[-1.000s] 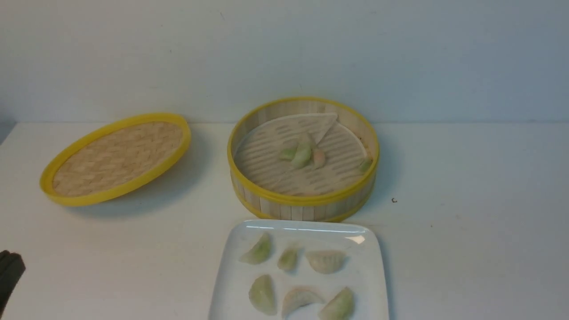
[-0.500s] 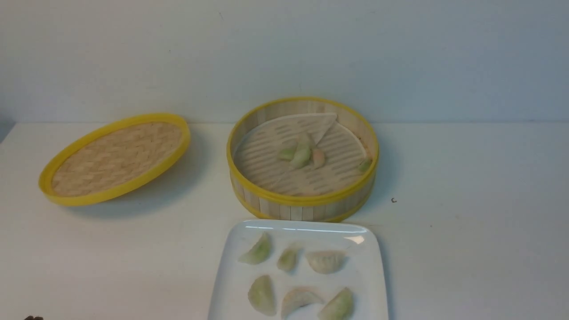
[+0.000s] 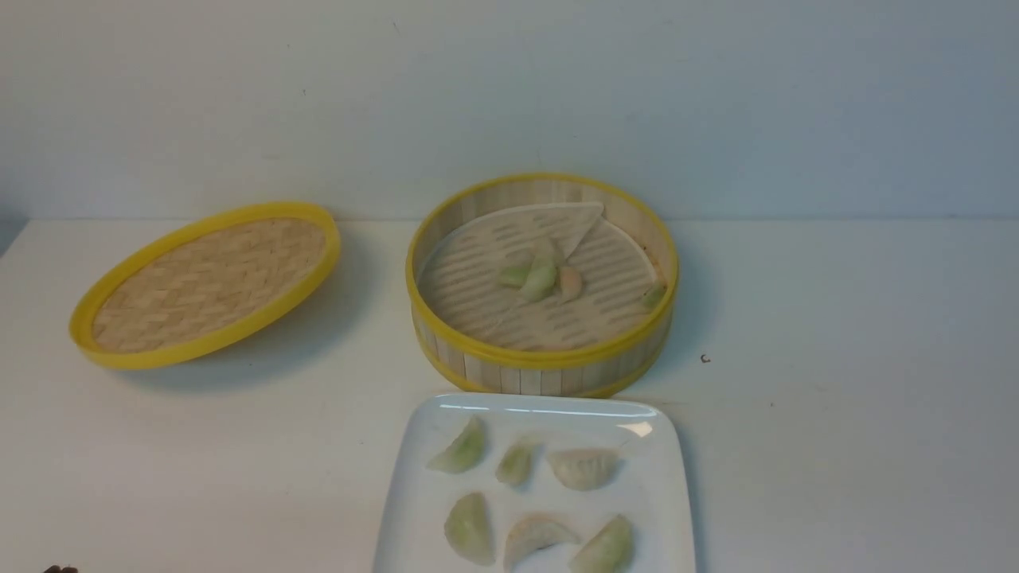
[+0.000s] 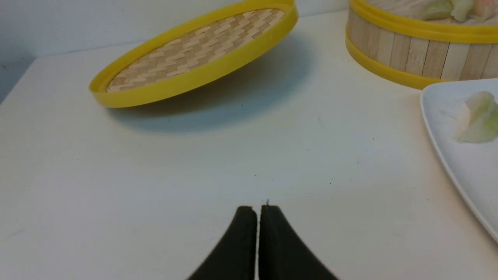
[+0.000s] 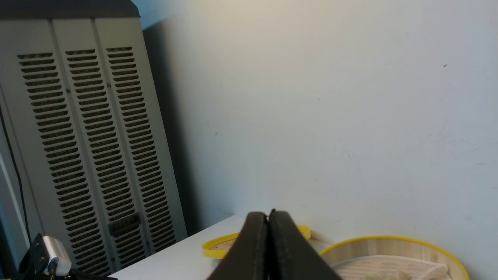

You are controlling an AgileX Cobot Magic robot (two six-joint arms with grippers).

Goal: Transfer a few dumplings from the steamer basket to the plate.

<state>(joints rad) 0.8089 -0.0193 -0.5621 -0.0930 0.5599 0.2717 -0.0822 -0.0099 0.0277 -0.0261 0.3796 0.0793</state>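
The steamer basket (image 3: 541, 362) stands at the middle back and holds several dumplings (image 3: 541, 277). The white plate (image 3: 414, 477) lies just in front of it with several dumplings (image 3: 583, 467) on it. My left gripper (image 4: 258, 208) is shut and empty, low over the bare table left of the plate (image 4: 447, 171); the front view shows only a dark tip at the bottom left corner (image 3: 60, 569). My right gripper (image 5: 268, 213) is shut and empty, raised, with the basket rim (image 5: 393, 238) beyond it; it is out of the front view.
The flat woven yellow-rimmed lid (image 3: 207, 280) rests tilted on the table left of the basket, also in the left wrist view (image 4: 194, 54). A wall stands close behind. A grey vented cabinet (image 5: 85, 147) stands beyond the table's left end.
The left gripper has moved down, its tip still in the front view's lower left corner. The dumplings, basket, plate and lid have not moved.
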